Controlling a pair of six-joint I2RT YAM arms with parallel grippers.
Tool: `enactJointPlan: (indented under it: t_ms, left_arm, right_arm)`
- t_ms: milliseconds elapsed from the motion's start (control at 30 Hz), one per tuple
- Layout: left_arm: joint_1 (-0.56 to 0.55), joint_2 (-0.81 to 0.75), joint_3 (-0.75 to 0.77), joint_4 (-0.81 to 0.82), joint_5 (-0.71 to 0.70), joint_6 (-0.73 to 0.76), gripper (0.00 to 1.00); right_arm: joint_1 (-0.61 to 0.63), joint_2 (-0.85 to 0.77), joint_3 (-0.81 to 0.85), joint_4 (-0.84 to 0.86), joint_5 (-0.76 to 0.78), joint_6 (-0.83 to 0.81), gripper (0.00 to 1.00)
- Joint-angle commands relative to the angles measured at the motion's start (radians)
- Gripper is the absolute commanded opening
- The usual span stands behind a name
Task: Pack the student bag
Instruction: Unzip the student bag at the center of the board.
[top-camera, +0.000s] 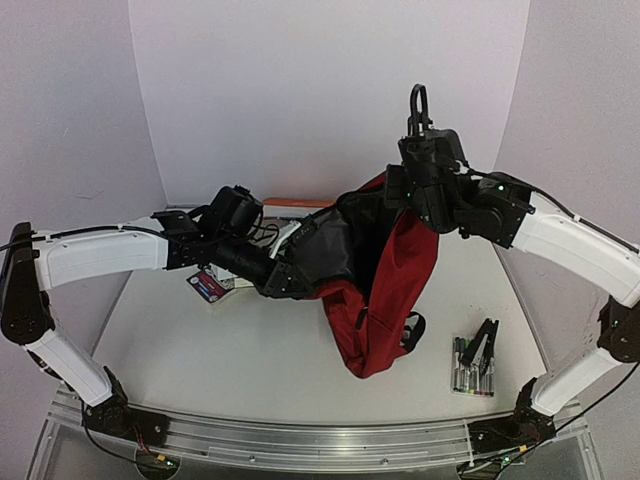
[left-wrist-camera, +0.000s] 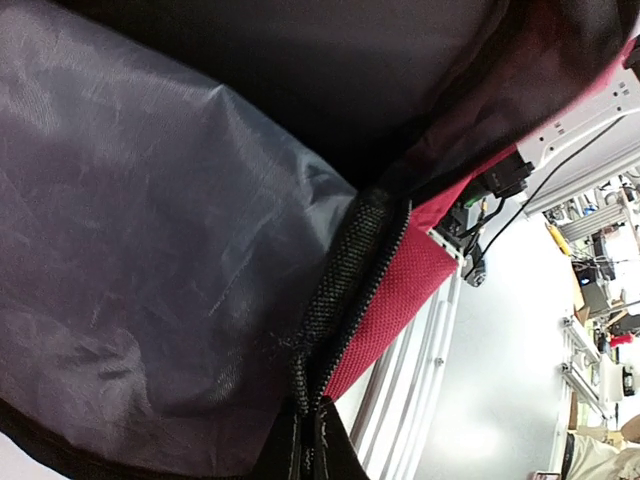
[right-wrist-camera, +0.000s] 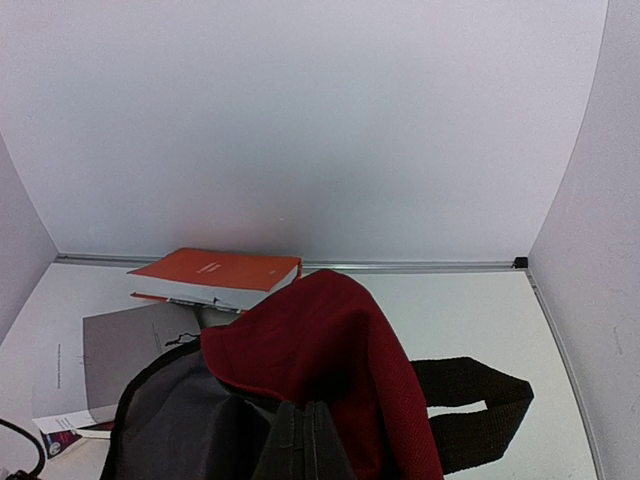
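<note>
The student bag (top-camera: 405, 270), dark red with black lining, hangs stretched open between my two arms above the table's middle. My left gripper (top-camera: 287, 277) is shut on the left rim of its opening. In the left wrist view my left gripper (left-wrist-camera: 312, 418) pinches the black zip tape where the red fabric of the student bag (left-wrist-camera: 395, 300) meets the lining. My right gripper (top-camera: 402, 196) holds the bag's top edge up high. In the right wrist view that gripper (right-wrist-camera: 318, 412) is shut on the red cloth of the student bag (right-wrist-camera: 320, 340). A black strap (right-wrist-camera: 470, 400) hangs to the right.
An orange book (top-camera: 298, 203) (right-wrist-camera: 215, 272) lies at the back wall. Booklets and papers (top-camera: 210, 285) sit under the left arm, with a grey one (right-wrist-camera: 120, 350) beside the bag. A pack of markers (top-camera: 472, 365) and a black clip (top-camera: 484, 345) lie at the right front.
</note>
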Motion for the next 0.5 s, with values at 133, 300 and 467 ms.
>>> enactJointPlan:
  t_ms: [133,300,467]
  left_arm:
    - [-0.034,-0.234,-0.215,0.044,-0.332,0.004,0.00]
    - [-0.035,-0.227,-0.328,0.151,-0.400,-0.061,0.00]
    - [-0.036,-0.127,-0.316,0.172,-0.436,-0.101,0.01]
  right_arm:
    - [-0.132,0.022,0.022,-0.055,-0.042,0.088,0.00]
    - [-0.154,0.002,0.014,-0.062,-0.062,0.105,0.00]
    - [-0.153,-0.027,0.011,-0.056,-0.179,0.075,0.00]
